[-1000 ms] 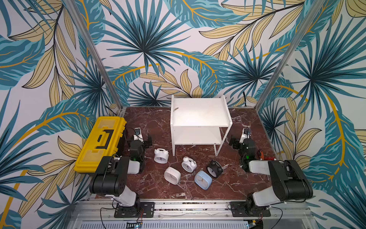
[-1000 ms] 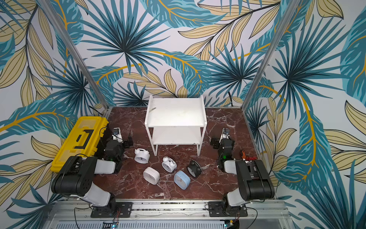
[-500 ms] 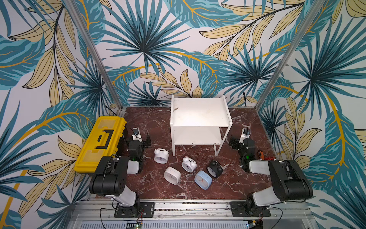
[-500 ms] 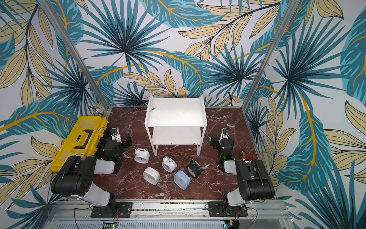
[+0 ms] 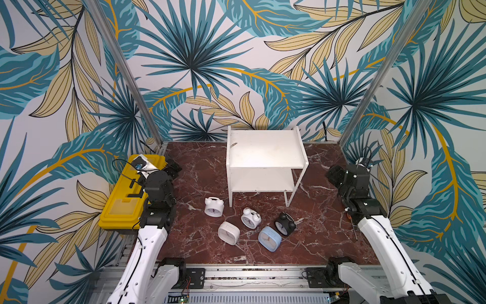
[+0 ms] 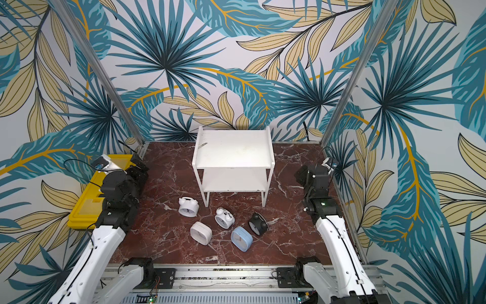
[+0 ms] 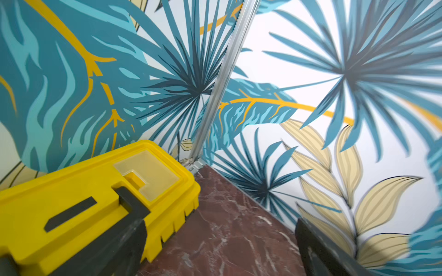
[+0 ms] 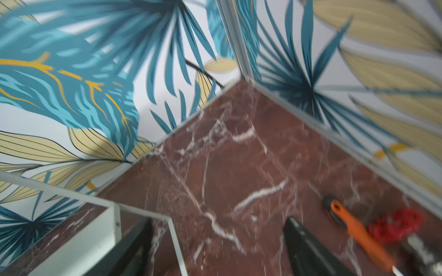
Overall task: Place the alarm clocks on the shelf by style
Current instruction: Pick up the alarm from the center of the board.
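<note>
Five alarm clocks lie loose on the marble table in front of the shelf (image 5: 265,158) (image 6: 232,155), whose two white boards carry nothing. They are a white twin-bell clock (image 5: 214,208), a second white twin-bell clock (image 5: 250,217), a black twin-bell clock (image 5: 285,224), a white rounded-square clock (image 5: 228,233) and a light blue one (image 5: 269,238). My left gripper (image 5: 172,168) (image 7: 220,243) hangs open over bare marble beside the toolbox. Right of the shelf, my right gripper (image 5: 332,175) (image 8: 218,246) is open too, with nothing between its fingers and a shelf leg (image 8: 177,243) close by.
A yellow toolbox (image 5: 131,194) (image 7: 95,191) lies along the left wall. An orange-handled tool (image 8: 358,234) and a red object (image 8: 394,224) lie by the right wall. Leaf-printed walls close three sides, and a metal rail (image 5: 249,273) runs along the front edge.
Both arms have risen from their low folded pose, lifting the grippers near the side walls. The clocks and the shelf have not moved.
</note>
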Controlling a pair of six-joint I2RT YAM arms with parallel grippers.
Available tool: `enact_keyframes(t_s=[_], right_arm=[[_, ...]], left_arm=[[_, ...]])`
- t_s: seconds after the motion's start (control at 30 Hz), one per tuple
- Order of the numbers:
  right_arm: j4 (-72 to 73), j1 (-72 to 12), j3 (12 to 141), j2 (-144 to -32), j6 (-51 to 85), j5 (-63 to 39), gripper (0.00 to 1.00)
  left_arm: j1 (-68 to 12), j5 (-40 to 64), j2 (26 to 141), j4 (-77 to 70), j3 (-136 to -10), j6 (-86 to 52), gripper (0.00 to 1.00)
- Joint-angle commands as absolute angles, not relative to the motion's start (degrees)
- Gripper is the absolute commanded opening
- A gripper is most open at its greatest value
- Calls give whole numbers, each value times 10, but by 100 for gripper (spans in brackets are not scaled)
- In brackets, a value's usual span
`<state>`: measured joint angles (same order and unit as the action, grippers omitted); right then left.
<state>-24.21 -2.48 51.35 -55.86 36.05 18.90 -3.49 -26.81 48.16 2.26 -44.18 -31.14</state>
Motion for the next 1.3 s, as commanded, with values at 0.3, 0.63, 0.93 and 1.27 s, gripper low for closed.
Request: enact_keyframes(t_s=[0.3, 0.63, 0.93, 1.27], right_arm=[[-556, -321, 532, -459, 420, 174, 44], [-401, -519, 457, -508, 409, 234, 63], [-379, -538, 447, -572, 391, 261, 54], [-429, -528, 453, -593, 393, 289, 53]], left_arm=[[-377, -267, 472, 353, -420, -478, 99], [-385, -253, 411, 299, -396, -429, 100], [-384, -206, 409, 259, -374, -424, 100], [-383, -176, 403, 244, -374, -411, 97]])
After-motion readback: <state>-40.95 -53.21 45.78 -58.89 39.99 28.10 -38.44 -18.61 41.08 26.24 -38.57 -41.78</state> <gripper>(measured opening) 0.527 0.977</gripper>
